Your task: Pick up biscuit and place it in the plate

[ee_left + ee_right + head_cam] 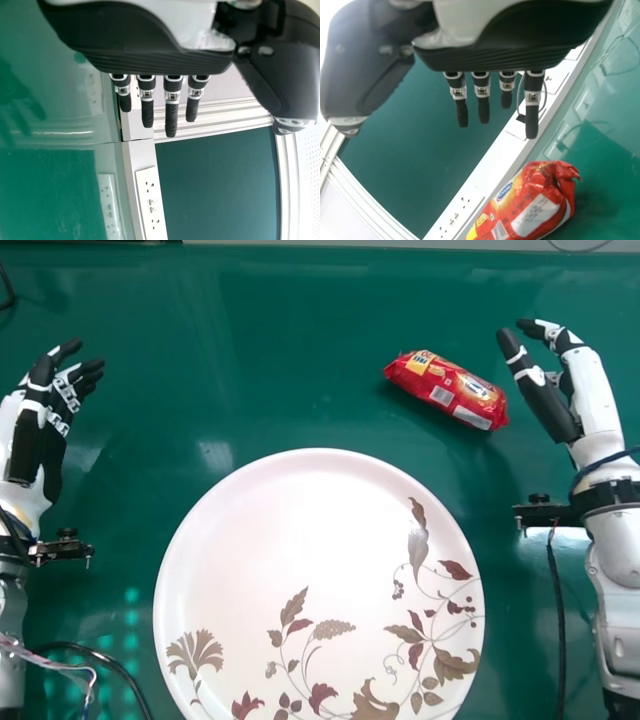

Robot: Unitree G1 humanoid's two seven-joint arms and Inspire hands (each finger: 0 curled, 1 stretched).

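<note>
In the head view the plate fills the lower middle, and the biscuit lies on the table in the upper right, above the plate's edge and apart from it. The right hand is at the upper right, just beside the biscuit's right end, open and holding nothing. The left hand is open and empty at the upper left.

In the left wrist view the left hand's fingers are straight.

In the right wrist view the right hand's fingers are straight, with the biscuit near them, its crimped end puckered.

The step in hand seems to be the grasp: best bring the thumb and fingers to either side of the pack's middle, low to the table, and close gently, since the wrapper may slide or the biscuits crush.
</note>
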